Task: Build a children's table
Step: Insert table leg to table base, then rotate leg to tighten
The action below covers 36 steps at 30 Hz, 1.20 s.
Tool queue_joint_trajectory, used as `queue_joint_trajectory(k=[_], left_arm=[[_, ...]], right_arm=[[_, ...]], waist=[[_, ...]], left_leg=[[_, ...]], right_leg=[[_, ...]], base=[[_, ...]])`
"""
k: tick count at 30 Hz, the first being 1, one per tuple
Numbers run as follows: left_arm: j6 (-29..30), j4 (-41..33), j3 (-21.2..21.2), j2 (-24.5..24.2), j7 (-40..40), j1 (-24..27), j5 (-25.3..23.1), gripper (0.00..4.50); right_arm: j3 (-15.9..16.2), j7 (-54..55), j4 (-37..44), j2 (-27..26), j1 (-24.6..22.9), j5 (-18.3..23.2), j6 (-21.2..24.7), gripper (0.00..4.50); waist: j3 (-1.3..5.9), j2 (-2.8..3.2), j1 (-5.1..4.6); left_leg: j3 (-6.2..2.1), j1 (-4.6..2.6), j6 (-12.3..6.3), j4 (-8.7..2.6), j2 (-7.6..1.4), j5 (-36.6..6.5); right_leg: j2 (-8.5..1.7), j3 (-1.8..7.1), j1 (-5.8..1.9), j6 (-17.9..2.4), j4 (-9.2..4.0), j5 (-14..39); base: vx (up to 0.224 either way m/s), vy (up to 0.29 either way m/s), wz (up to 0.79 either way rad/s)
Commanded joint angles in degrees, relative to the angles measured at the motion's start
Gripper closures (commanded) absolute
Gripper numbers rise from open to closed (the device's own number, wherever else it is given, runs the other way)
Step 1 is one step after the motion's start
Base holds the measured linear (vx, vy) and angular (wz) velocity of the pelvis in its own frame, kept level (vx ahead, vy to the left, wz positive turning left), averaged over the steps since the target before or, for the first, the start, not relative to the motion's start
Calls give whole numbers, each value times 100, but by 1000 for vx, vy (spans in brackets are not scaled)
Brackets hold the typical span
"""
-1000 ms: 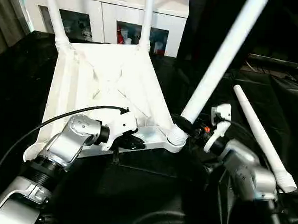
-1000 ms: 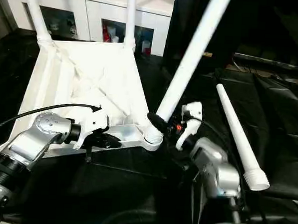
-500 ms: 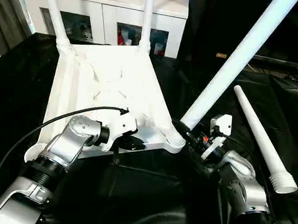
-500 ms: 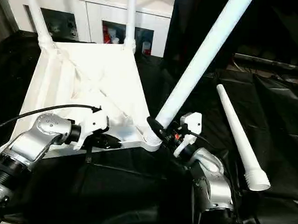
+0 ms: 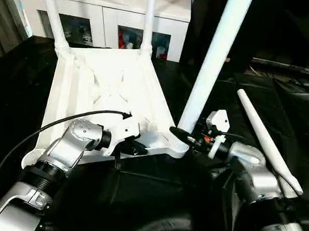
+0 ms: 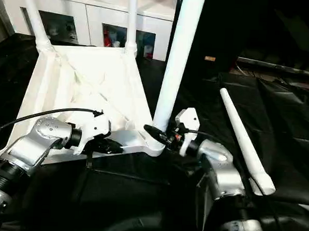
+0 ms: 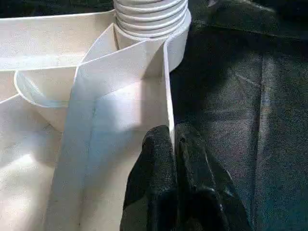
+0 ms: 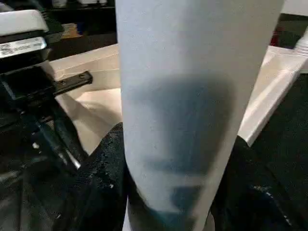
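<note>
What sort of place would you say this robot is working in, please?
Probably an indoor room set up as a test or demo space. The work table is draped in black cloth, and behind it stands a white cabinet with glass doors and small items inside, like home furniture.

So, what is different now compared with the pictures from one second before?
The long white tapered tube leg in the right gripper, which leaned strongly to the right, now stands nearly upright in the near corner socket. Unchanged: the left gripper stays shut on the white plastic tabletop's rim, and the loose white leg lies alongside.
</note>
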<state>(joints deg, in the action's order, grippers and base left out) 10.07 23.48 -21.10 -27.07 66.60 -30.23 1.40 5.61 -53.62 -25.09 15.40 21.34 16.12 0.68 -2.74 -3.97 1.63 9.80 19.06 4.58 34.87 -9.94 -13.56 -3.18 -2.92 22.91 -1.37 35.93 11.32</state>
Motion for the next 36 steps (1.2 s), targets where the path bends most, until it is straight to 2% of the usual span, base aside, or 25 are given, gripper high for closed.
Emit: queue_joint_trajectory(k=[1, 4, 6, 7, 13, 15, 16, 18, 21, 22, 23, 25, 26, 27, 29, 31, 33, 35, 36], left_arm=[[-201, -72, -13, -31, 200, -254, 34, 450], [-277, -63, 29, -7, 387, -258, 181, 450], [-284, -63, 34, -4, 465, -259, 229, 450], [-291, -66, 39, -5, 533, -255, 266, 450], [-203, -104, -33, -84, 1055, -275, 392, 450], [-292, 38, -29, -51, 939, -352, 292, 450], [-365, 219, -1, 32, 646, -444, 153, 450], [-359, 273, 16, 73, 508, -474, 100, 450], [-165, 367, 48, 172, 168, -555, -36, 450], [137, 478, 149, 369, -259, -669, -98, 450], [214, 500, 177, 425, -353, -699, -99, 450], [600, 708, 275, 757, -982, -902, -196, 450], [600, 708, 275, 757, -982, -902, -196, 450], [745, 895, 320, 942, -1382, -1012, -285, 450], [826, 1004, 351, 1049, -1612, -1069, -324, 450], [1086, 1159, 372, 1298, -2062, -1143, -428, 450], [1189, 1181, 354, 1414, -2226, -1149, -491, 450], [1282, 1176, 313, 1517, -2343, -1146, -550, 450], [1410, 1099, 269, 1649, -2431, -1111, -579, 450]], right_arm=[[359, -196, -550, 94, -237, -260, 437, 262], [337, -518, -602, 182, -264, -164, 459, 263], [346, -615, -595, 214, -284, -138, 480, 263], [353, -669, -595, 231, -288, -130, 492, 263], [345, -910, -689, 299, -204, -116, 518, 263], [328, -921, -745, 295, -164, -139, 486, 263], [284, -781, -796, 250, -138, -161, 452, 263], [251, -684, -815, 221, -135, -174, 441, 263], [125, -201, -969, 105, -113, -282, 324, 263], [-53, 533, -1143, -72, -101, -389, 287, 263], [-83, 684, -1168, -112, -108, -411, 288, 263], [-215, 1563, -1220, -390, -175, -531, 400, 263], [-215, 1563, -1220, -390, -175, -531, 400, 263], [-285, 2123, -1255, -576, -166, -600, 505, 263], [-328, 2482, -1289, -689, -142, -641, 565, 263], [-547, 3378, -1529, -1019, 51, -613, 701, 263], [-647, 3819, -1668, -1163, 162, -619, 738, 263], [-730, 4137, -1799, -1297, 271, -606, 775, 263], [-734, 4391, -1902, -1417, 390, -655, 795, 263]], waist=[[252, 84, 12], [257, 93, 27], [263, 77, 32], [273, 105, 36], [287, 124, 31], [287, 153, 37], [273, 141, 41], [263, 137, 53], [230, 130, 64], [228, 105, 45], [221, 121, 59], [220, 116, 33], [217, 117, 31], [229, 129, 24], [231, 134, 7], [232, 187, -11], [222, 171, -45], [217, 166, -58], [215, 182, -49]], left_leg=[[-125, 57, -232, -498, -351, -1020], [-115, 62, -268, -493, -353, -921], [-110, 69, -284, -488, -347, -893], [-113, 63, -290, -492, -354, -833], [-112, 56, -303, -495, -366, -701], [-102, 41, -308, -487, -355, -682], [-100, 37, -283, -494, -353, -789], [-97, 15, -236, -496, -359, -932], [-105, -16, -121, -522, -373, -1229], [-104, -16, -48, -529, -377, -1279], [-124, -22, -1, -528, -359, -1352], [-148, 0, 59, -550, -360, -1414], [-153, -4, 68, -556, -357, -1420], [-165, 2, 56, -568, -358, -1422], [-172, 14, 82, -585, -356, -1405], [-187, 21, 108, -590, -351, -1499], [-187, 32, 135, -598, -348, -1561], [-179, -23, 101, -573, -317, -1784], [-180, -28, 72, -567, -311, -1810]], right_leg=[[-527, 349, -232, -1114, -551, 1841], [-532, 346, -252, -1224, -534, 1602], [-531, 344, -266, -1230, -532, 1573], [-532, 340, -272, -1261, -525, 1455], [-525, 326, -296, -1458, -467, 938], [-522, 329, -288, -1499, -470, 849], [-524, 327, -288, -1504, -491, 977], [-531, 330, -274, -1467, -519, 1213], [-537, 336, -228, -1301, -580, 1853], [-540, 339, -222, -1214, -593, 2075], [-550, 331, -205, -1112, -624, 2351], [-556, 321, -208, -912, -658, 2648], [-553, 315, -202, -880, -667, 2683], [-555, 306, -220, -843, -675, 2668], [-549, 299, -220, -830, -680, 2552], [-562, 300, -223, -882, -671, 2455], [-556, 294, -218, -880, -679, 2498], [-550, 288, -168, -758, -741, 2867], [-555, 289, -163, -723, -753, 2926]], base=[[0, 0, 0], [0, 0, 0], [0, 0, 0], [0, 0, 0], [0, 0, 0], [0, 0, 0], [0, 0, 0], [0, 0, 0], [0, 0, 0], [0, 0, 0], [0, 0, 0], [0, 0, 0], [0, 0, 0], [0, 0, 0], [0, 0, 0], [0, 0, 0], [0, 0, 0], [0, 0, 0], [0, 0, 0]])
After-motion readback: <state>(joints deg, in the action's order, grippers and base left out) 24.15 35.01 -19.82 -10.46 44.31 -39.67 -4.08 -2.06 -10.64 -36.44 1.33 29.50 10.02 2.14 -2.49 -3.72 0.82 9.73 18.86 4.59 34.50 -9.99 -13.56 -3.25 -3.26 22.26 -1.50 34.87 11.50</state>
